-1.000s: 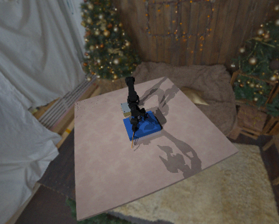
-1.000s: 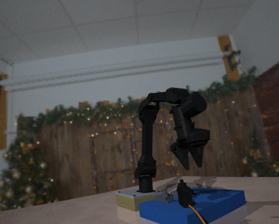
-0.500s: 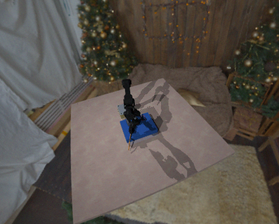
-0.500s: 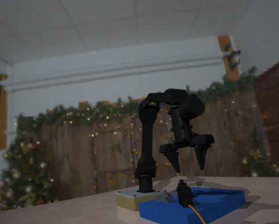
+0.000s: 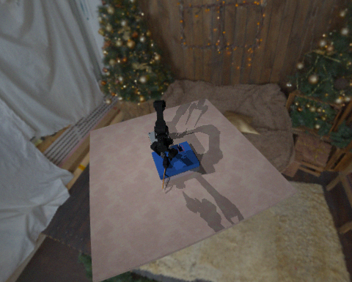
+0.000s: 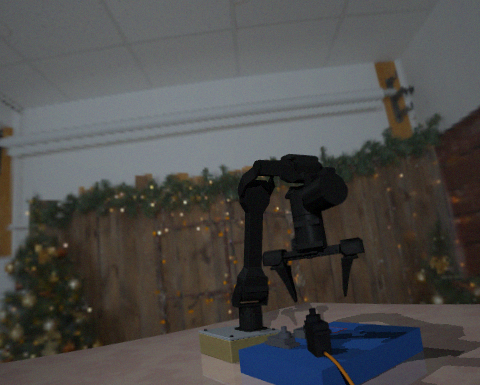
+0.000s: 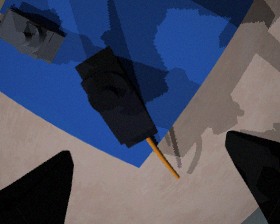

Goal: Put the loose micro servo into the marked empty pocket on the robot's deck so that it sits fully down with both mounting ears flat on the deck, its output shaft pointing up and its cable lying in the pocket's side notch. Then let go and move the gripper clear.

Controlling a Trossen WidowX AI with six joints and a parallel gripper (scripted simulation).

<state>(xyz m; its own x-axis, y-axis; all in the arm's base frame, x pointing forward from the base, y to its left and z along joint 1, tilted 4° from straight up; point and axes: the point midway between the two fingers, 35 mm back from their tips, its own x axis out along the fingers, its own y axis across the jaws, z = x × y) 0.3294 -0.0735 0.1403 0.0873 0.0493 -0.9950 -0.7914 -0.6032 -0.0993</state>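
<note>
I have the black parallel-jaw gripper (image 6: pixel 319 293) hanging wide open and empty directly above the small black micro servo (image 6: pixel 317 336), which stands upright at the blue deck's (image 6: pixel 378 349) near edge, orange cable (image 7: pixel 163 157) trailing off it.

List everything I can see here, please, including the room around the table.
Deck: one, blue, on the table by the arm's base.
Loose servo: one, black, upright at the deck's near edge.
Cable: one, orange, trailing off the deck from the servo.
Seated servo: one, grey, on the deck behind it.
Table: one, pinkish-beige.
Christmas trees: two, green, against the wooden wall.
Rug: one, cream, on the floor.
Arm: one, black.
End effector: one, black, open, above the servo.
</note>
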